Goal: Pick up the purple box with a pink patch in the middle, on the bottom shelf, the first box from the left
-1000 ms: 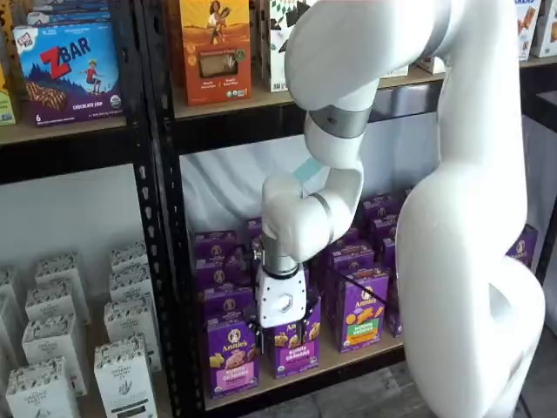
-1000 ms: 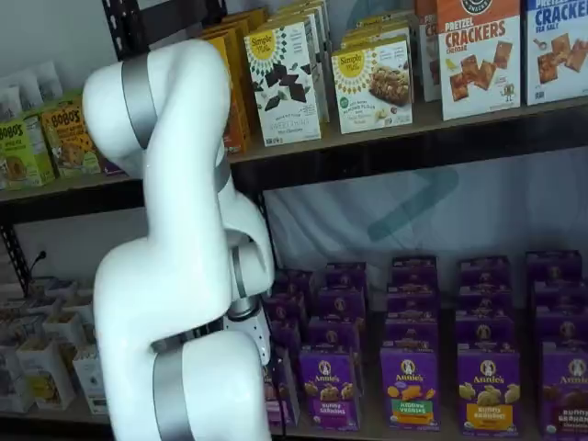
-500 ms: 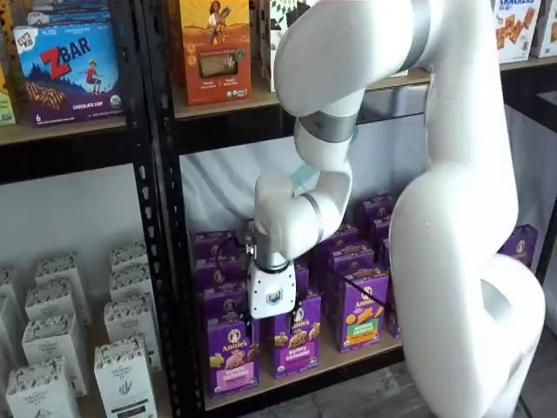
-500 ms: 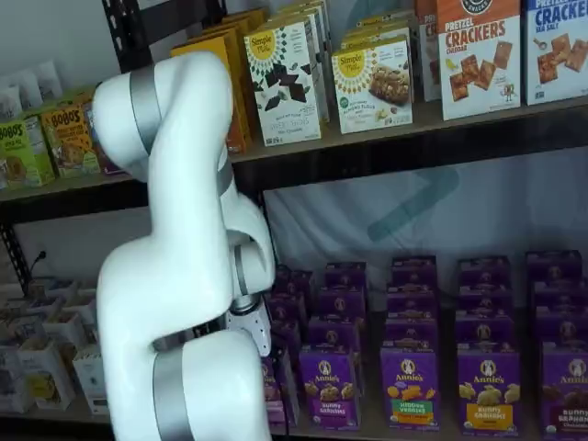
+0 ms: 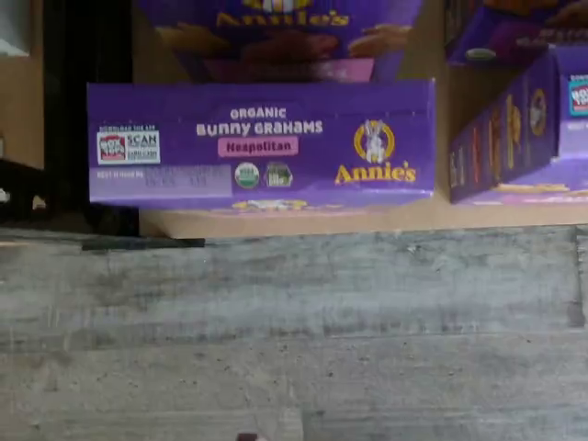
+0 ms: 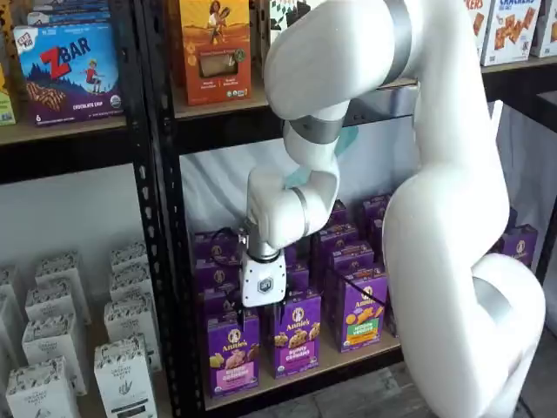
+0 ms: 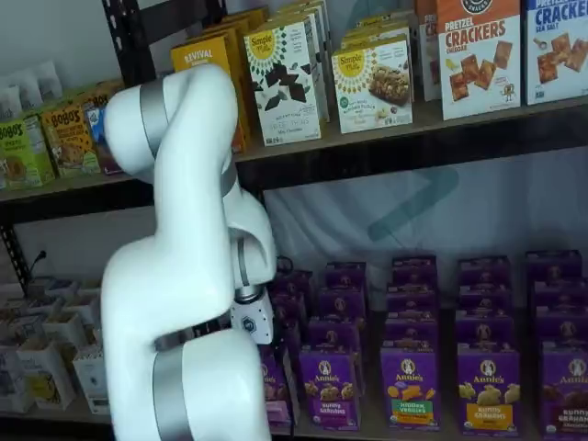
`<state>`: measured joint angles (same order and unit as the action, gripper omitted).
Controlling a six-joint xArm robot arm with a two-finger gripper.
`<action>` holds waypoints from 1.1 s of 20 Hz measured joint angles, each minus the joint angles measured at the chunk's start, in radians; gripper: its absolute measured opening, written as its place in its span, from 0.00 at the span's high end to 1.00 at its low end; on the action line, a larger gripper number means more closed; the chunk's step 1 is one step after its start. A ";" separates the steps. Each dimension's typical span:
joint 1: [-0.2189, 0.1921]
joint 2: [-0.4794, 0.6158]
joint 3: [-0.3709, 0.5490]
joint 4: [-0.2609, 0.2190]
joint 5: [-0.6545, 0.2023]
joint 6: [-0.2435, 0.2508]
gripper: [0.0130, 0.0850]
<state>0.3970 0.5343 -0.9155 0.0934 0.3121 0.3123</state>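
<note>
The purple box (image 6: pixel 232 353) stands upright at the left end of the bottom shelf (image 6: pixel 305 373), with a pink band under its rabbit logo. From the wrist view I look down on the top of the purple box (image 5: pixel 262 145), which carries a pink "Neapolitan" patch, and the tan bottom shelf (image 5: pixel 303 219) edge shows in front of it. My gripper (image 6: pixel 261 312) hangs just above the box and slightly to its right, holding nothing, with its fingers hardly visible under the white body. The arm hides most of the box in a shelf view, where the gripper body (image 7: pixel 250 323) shows.
More purple Annie's boxes (image 6: pixel 296 335) stand close to the right, one with a green-and-orange patch (image 6: pixel 361 315), and further rows stand behind. A black perforated upright (image 6: pixel 161 261) borders the box on the left. White cartons (image 6: pixel 52 348) fill the neighbouring bay. Grey plank floor (image 5: pixel 294 322) lies below.
The gripper has moved left and slightly up, from over the neighbouring box to just above the leftmost purple box. No box has moved.
</note>
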 joint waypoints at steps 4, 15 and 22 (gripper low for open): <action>-0.006 0.039 -0.054 0.011 0.014 -0.015 0.00; -0.026 0.113 -0.183 -0.053 0.068 0.027 0.00; -0.019 0.147 -0.248 -0.065 0.102 0.044 0.00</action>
<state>0.3777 0.6811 -1.1637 0.0286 0.4144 0.3566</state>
